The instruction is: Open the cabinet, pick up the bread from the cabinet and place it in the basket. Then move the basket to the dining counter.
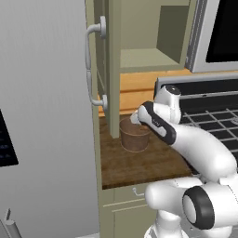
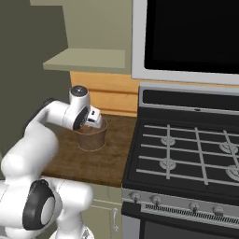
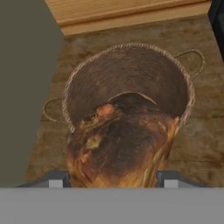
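The two-finger gripper (image 3: 113,177) grips the dark brown rounded bread (image 3: 120,144) above the round woven basket (image 3: 131,78); cabinet open, release and carrying to the dining counter remain.

The basket (image 3: 131,78) is coarse brown wicker, weave rough and matt, with thin wire-like loops at the sides. The bread (image 3: 118,148) has a crusty, slightly shiny dark brown skin with orange patches. The table (image 1: 139,165) is dark, grainy wood planks with a dull finish. The cabinet (image 1: 114,69) door is flat matt olive paint, its handle (image 1: 90,65) smooth satin metal. The stove (image 2: 186,154) is black and glossy-ish, with grey metal grates.
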Robot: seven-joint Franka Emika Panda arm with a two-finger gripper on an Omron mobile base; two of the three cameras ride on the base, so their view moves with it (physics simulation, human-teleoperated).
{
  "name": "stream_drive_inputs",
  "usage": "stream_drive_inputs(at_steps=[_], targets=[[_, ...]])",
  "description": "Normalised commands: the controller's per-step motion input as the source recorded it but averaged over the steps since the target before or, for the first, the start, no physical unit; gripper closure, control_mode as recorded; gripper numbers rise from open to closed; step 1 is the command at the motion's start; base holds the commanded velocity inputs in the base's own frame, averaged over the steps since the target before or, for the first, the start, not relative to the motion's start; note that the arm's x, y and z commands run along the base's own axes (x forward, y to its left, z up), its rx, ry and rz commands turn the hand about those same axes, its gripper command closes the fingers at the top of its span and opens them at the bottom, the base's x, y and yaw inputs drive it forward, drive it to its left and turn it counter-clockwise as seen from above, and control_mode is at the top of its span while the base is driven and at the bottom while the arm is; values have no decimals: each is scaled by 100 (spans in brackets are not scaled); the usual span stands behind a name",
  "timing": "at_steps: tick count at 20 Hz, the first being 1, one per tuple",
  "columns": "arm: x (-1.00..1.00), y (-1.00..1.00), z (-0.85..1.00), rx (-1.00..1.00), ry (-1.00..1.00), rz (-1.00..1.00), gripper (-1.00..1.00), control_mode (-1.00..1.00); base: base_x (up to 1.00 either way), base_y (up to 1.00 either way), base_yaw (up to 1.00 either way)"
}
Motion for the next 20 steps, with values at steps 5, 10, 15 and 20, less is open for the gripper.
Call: stream_drive_inputs(at_steps=[5,10,15,20], targets=[[60,3,-33,-6,9,1,100,-100,0,0,0],[51,1,-29,-5,1,3,100,-100,0,0,0],[10,0,-34,-5,0,5,100,-100,0,0,0],[16,0,-24,-1,0,4,100,-100,0,0,0]])
